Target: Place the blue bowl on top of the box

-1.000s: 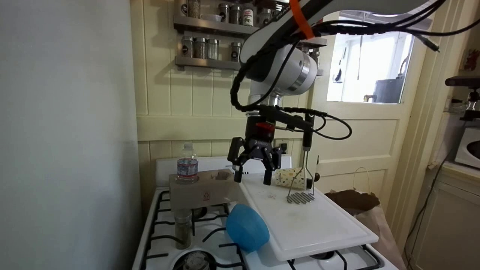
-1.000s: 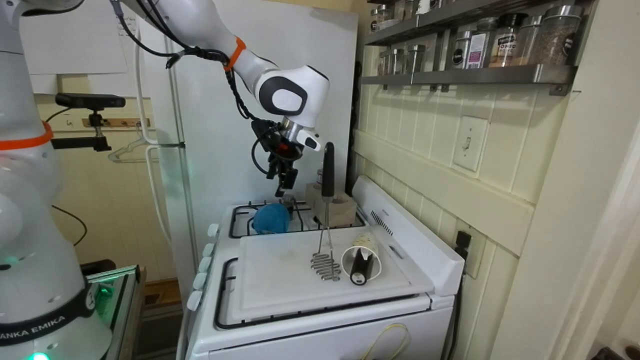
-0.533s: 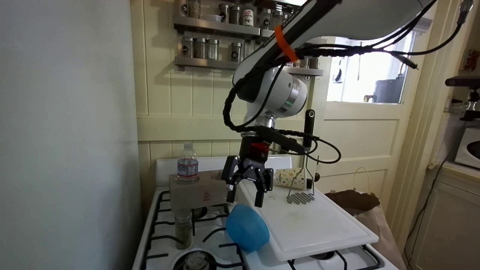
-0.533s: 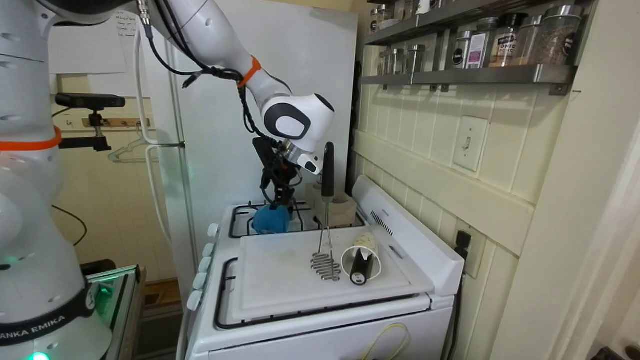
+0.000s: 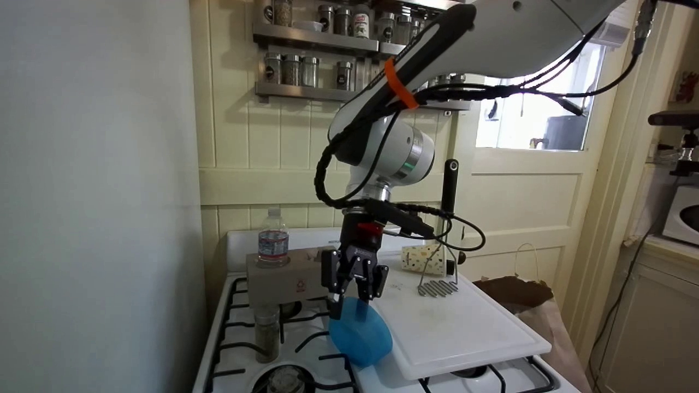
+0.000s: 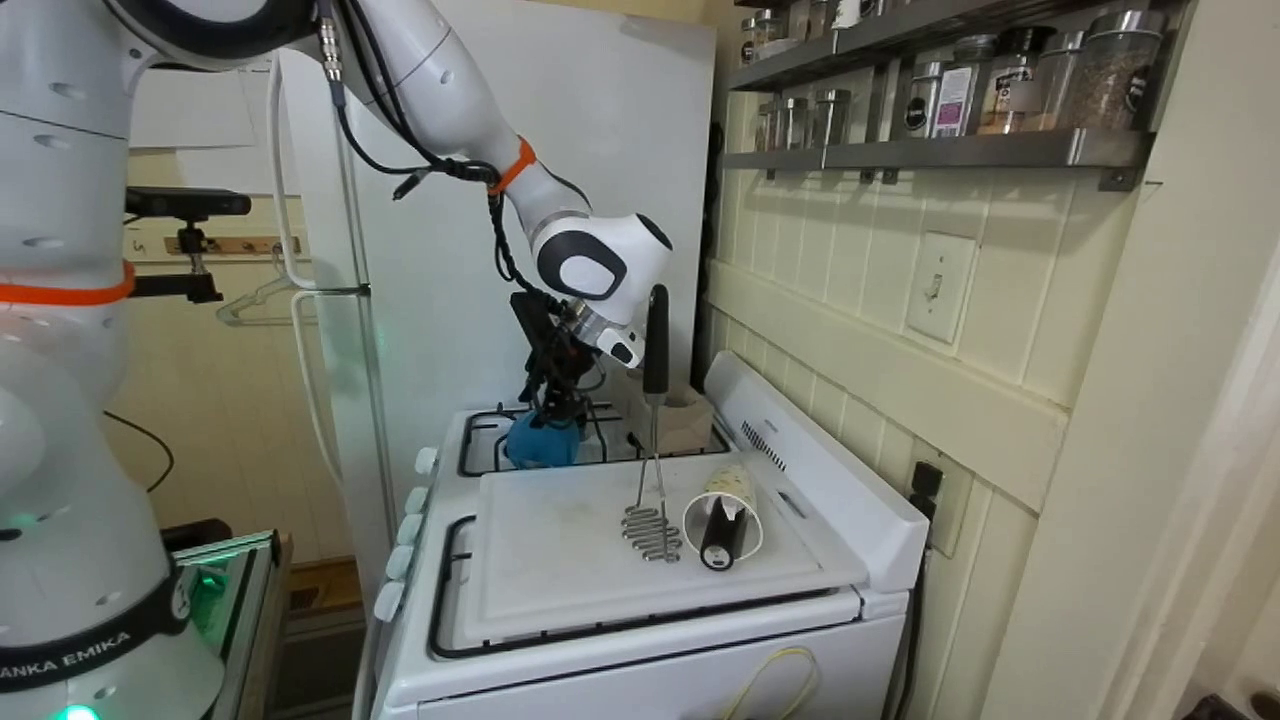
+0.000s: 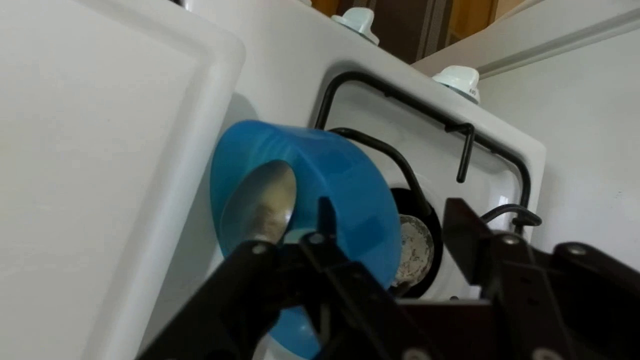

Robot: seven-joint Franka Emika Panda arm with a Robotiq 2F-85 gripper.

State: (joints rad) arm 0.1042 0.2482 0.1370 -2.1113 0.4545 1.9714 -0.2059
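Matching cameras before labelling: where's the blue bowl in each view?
In an exterior view: blue bowl at bottom centre.
In an exterior view: blue bowl a little left of and below centre.
Wrist view: blue bowl, centre to bottom, partly behind the gripper.
Landmark in all three: the white board beside it.

In an exterior view: cream door (image 5: 524,196), bright window (image 5: 527,128) in its upper part. Left of door: cream plank wall (image 5: 278,142), steel shelves (image 5: 306,91) on it, fridge (image 5: 98,191) farther left. Right of door: white appliance (image 5: 680,202), cropped.
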